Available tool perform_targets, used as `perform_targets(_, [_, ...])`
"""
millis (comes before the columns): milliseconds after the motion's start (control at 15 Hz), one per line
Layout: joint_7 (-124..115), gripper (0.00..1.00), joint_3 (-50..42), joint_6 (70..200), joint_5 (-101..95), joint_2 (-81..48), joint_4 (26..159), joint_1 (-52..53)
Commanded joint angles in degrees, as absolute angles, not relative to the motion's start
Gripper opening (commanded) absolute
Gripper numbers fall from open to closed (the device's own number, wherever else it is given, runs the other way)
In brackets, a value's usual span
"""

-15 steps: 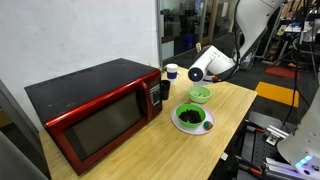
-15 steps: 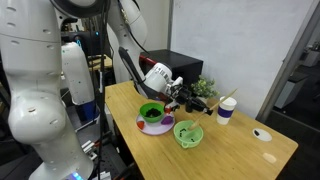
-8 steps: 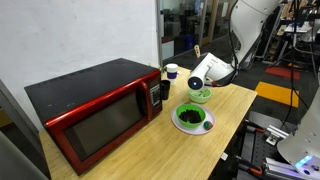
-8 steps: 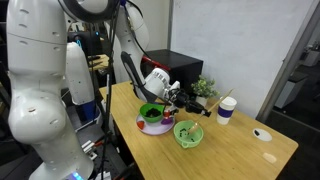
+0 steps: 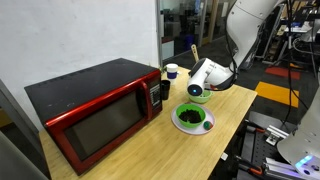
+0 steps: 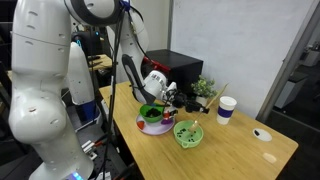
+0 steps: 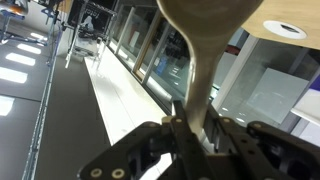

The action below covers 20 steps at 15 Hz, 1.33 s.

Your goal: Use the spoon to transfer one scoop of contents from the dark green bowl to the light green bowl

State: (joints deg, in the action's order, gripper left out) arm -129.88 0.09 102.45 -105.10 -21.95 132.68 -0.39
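Wooden spoon (image 7: 200, 50): clamped between the fingers (image 7: 176, 133), running up toward 12 o'clock in the wrist view.
Dark green bowl (image 6: 146, 110): set on a plate, dark contents (image 6: 153, 116) inside.
Light green bowl (image 6: 187, 134): placed just beside the dark green bowl, at its 4 o'clock.

You've got a red-fronted microwave (image 5: 95, 110) sitting big on the wooden bench (image 5: 235, 100), door shut, top black. Just beside its control-panel end stands a small white cup (image 5: 171, 71) with a blue band, upright. In an exterior view there's a leafy green plant (image 6: 205, 87) next to the microwave. A small white round thing (image 6: 262, 133) lies alone on the bench, apart from the cup.
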Motion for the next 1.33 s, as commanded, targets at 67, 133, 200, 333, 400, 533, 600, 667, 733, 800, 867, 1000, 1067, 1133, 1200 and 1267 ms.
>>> perform_targets(67, [-131.6, 0.06, 1.1, 98.3, -108.4, -23.0, 132.6, -0.2])
perform_targets(133, [-131.7, 0.06, 1.3, 97.8, -108.9, -23.0, 132.6, -0.2])
perform_targets(200, [-131.7, 0.06, 1.4, 97.4, -109.4, -23.0, 132.8, -0.2])
perform_targets(333, [-131.7, 0.06, 1.5, 96.3, -110.8, -22.9, 133.1, -0.2])
perform_targets(400, [-131.7, 0.06, 1.5, 96.0, -111.5, -22.9, 133.3, -0.2])
perform_targets(533, [-131.7, 0.06, 1.5, 95.1, -113.1, -23.0, 133.7, -0.2])
perform_targets(600, [-131.6, 0.06, 1.5, 94.6, -113.9, -23.1, 133.9, -0.2])
perform_targets(667, [-131.6, 0.06, 1.6, 94.2, -114.6, -23.2, 134.2, -0.2])
perform_targets(733, [-131.5, 0.06, 1.7, 93.8, -115.1, -23.2, 134.4, -0.2])
perform_targets(800, [-131.4, 0.06, 1.7, 93.6, -115.7, -23.0, 134.6, -0.2])
perform_targets(867, [-131.3, 0.06, 1.7, 93.3, -116.1, -22.9, 134.9, -0.2])
perform_targets(1000, [-131.1, 0.06, 1.8, 92.7, -117.0, -22.5, 135.4, -0.2])
perform_targets(1067, [-131.2, 0.06, 1.9, 91.9, -117.7, -22.4, 135.7, -0.1])
perform_targets(1133, [-131.0, 0.06, 1.9, 91.6, -118.3, -22.1, 136.1, 0.0])
perform_targets(1200, [-130.8, 0.06, 2.0, 91.4, -118.7, -21.9, 136.4, -0.1])
perform_targets(1267, [-130.6, 0.06, 2.1, 91.2, -119.1, -21.7, 136.8, -0.1])
